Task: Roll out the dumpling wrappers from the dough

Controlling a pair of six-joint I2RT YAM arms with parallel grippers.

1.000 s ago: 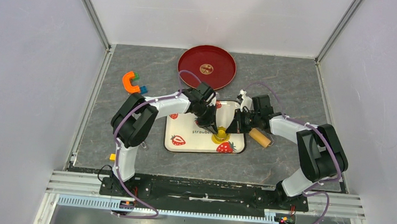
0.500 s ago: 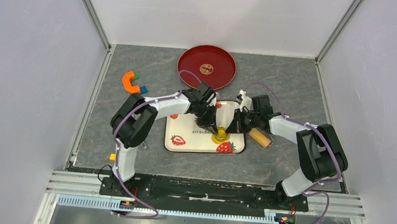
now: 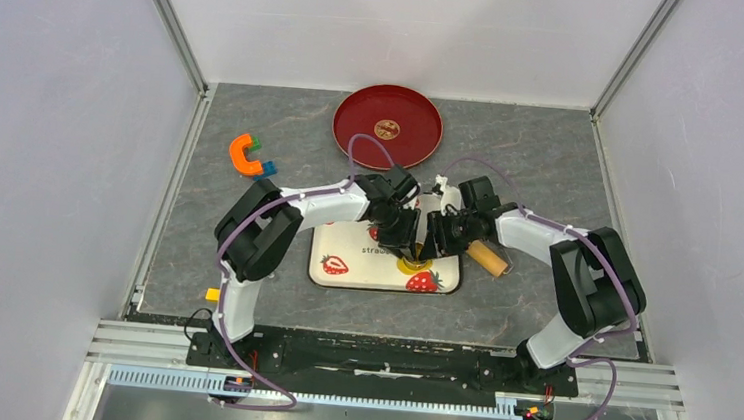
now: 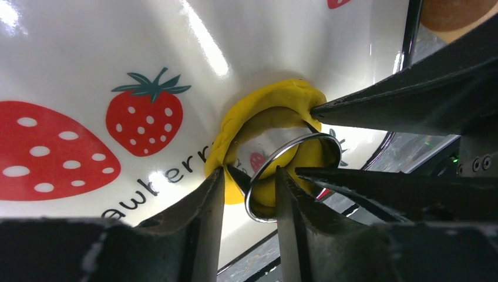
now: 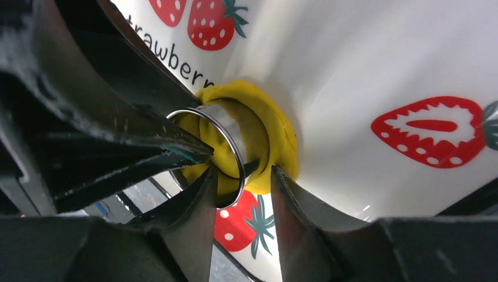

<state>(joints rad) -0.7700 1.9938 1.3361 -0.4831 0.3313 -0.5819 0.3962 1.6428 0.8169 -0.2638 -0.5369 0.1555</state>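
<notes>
On the strawberry tray's near-right corner, yellow dough lies squashed around a metal ring. The left gripper and right gripper are both released, fingers parted astride the ring's rim. The dumpling wrapper inside the ring is mostly hidden by black fingers, so its outline is unclear.

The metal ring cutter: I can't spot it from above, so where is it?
Both wrist views show the metal ring cutter standing in the yellow dough on the strawberry tray, toward its near right corner, fingers of both arms around it.
</notes>
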